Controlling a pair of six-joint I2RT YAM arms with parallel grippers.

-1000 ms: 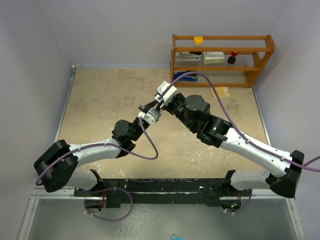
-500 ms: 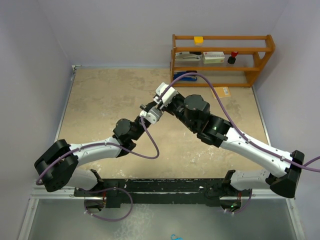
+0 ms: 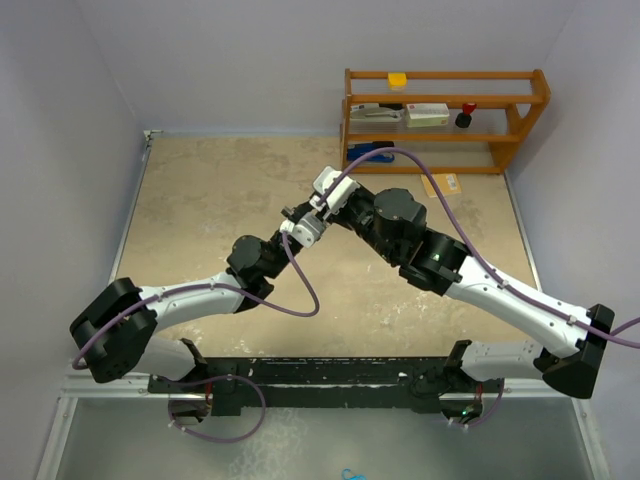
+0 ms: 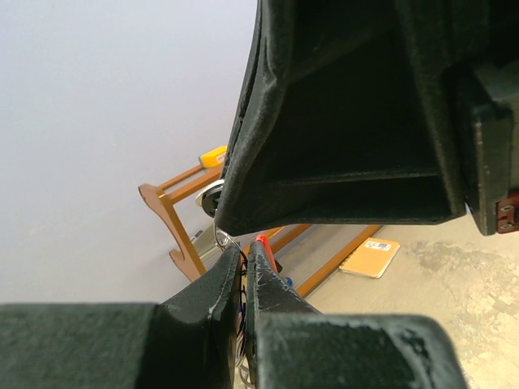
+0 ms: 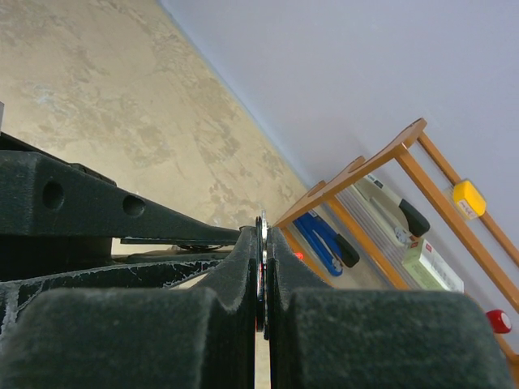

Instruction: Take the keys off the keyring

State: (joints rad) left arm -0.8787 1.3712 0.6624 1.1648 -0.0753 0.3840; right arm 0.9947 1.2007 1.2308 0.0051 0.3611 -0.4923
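Both grippers meet in mid-air above the middle of the table. My left gripper [image 3: 300,218] is shut; the red tip of the keyring [image 4: 263,242] pokes out above its jaws, with a small silver ring loop [image 4: 220,237] beside it. My right gripper [image 3: 318,203] is shut on the keys [image 5: 262,243], which show edge-on as thin silver and dark plates between its pads. In the left wrist view the right gripper's black body [image 4: 349,121] fills the upper frame, right above the left fingertips. In the top view the keys and keyring are hidden by the grippers.
A wooden shelf [image 3: 445,120] stands at the back right with a stapler, a box, a yellow block and a red item; a blue tool [image 5: 324,239] lies on its lower level. An orange notebook [image 3: 443,184] lies on the table before it.
The left gripper has edged slightly toward the right gripper, and the right arm has shifted a little to the right. Both grippers stay shut.
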